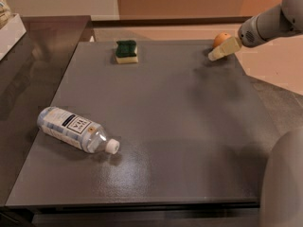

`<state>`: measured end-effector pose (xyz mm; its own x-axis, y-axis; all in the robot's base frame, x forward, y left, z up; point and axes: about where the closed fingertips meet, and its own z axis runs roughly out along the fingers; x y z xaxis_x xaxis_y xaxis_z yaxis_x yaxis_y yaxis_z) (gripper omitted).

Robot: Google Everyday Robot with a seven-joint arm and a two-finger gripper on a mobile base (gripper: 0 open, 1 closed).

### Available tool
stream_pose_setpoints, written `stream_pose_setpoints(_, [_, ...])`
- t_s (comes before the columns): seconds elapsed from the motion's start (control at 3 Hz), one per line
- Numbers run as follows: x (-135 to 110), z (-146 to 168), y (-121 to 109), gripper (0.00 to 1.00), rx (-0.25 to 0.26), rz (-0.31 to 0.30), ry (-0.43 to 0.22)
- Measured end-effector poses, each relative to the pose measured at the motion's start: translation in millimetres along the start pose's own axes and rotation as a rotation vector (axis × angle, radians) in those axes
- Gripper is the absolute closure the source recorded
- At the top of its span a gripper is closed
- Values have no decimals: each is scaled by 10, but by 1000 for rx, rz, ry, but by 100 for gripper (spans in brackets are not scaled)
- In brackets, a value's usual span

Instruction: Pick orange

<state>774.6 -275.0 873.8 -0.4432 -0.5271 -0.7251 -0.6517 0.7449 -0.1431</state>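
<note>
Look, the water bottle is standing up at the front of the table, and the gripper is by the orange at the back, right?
Not quite. The camera view shows the water bottle lying on its side, not standing up, at the front of the table. The gripper is by the orange at the back.

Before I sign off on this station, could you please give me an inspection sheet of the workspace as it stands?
Surface: dark grey table, matte, no spills seen.
Job's things: orange at the far right corner, partly behind the hand.
Clutter: green-topped sponge near the far edge; clear water bottle lying on its side at near left, white cap on.
Hand: hand low over the far right corner, just in front of the orange; contact cannot be told.
Cables: nothing seen.
Surroundings: darker glossy counter on the left; beige floor beyond the table.
</note>
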Motion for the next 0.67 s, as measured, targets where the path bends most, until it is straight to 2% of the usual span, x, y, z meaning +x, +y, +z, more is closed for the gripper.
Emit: stream_pose_setpoints(0.67, [-52,231,-101,0,-13,63,-73])
